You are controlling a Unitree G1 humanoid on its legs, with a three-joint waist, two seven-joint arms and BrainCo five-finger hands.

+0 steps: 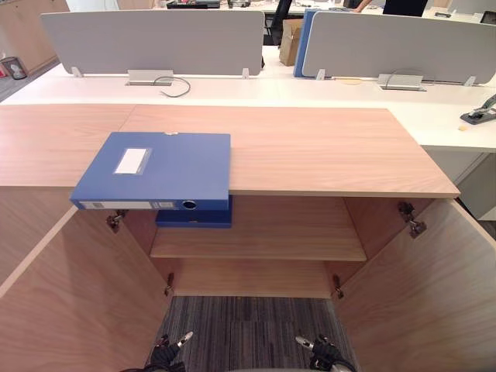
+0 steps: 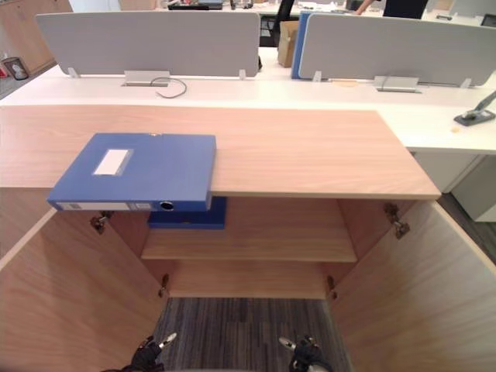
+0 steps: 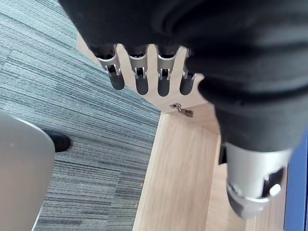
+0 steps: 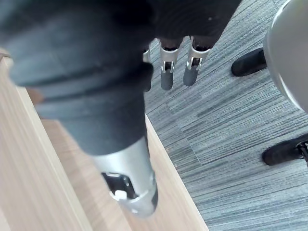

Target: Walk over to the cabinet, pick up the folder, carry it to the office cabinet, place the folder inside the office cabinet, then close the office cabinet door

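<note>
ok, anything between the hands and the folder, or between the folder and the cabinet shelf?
Nothing visible. The left hand and right hand hang open, low before the cabinet; the folder overhangs its top's front edge. Both doors stand open. A second folder lies at the left end of the shelf; the rest is bare.

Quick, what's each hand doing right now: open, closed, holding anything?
Left hand: open, fingers straight, holding nothing.
Right hand: open, fingers straight, holding nothing.

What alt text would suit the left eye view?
A blue folder lies on a wooden cabinet, overhanging its front edge; the doors stand open, a second blue folder on the shelf. The left robot hand and right robot hand hang low, empty.
</note>
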